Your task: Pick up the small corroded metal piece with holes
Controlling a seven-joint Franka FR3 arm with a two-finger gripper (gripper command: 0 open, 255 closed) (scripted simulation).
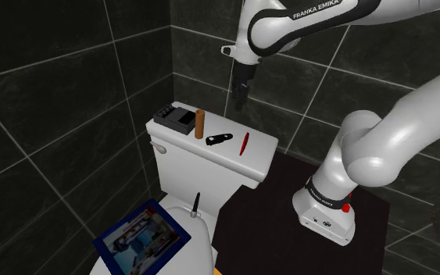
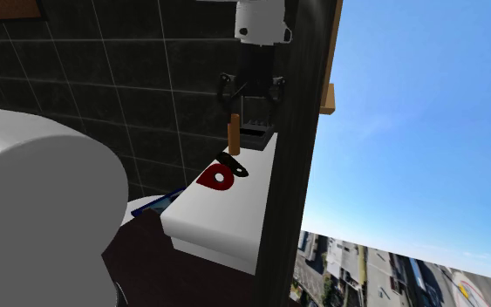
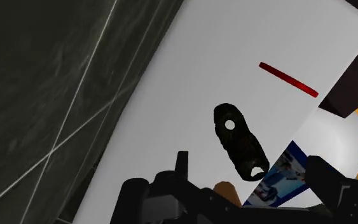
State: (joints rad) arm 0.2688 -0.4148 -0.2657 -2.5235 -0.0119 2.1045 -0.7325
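Note:
The small dark corroded metal piece point(image 1: 217, 141) with holes lies flat on the white toilet tank lid point(image 1: 187, 160), between a brown cylinder point(image 1: 200, 123) and a thin red piece point(image 1: 245, 144). My black gripper point(image 1: 240, 98) hangs above the lid's back edge, behind the piece and apart from it. In the wrist view the metal piece point(image 3: 238, 140) lies ahead of the gripper point(image 3: 254, 181), whose fingers point(image 3: 182, 164) stand apart, open and holding nothing. From the second exterior view the metal piece point(image 2: 232, 164) sits just behind the red piece point(image 2: 216, 178).
A black box point(image 1: 173, 117) stands on the lid beside the brown cylinder point(image 2: 233, 133). Dark tiled wall rises close behind the tank. A blue picture book point(image 1: 141, 238) rests on the toilet seat below, near a small dark tool point(image 1: 197, 205).

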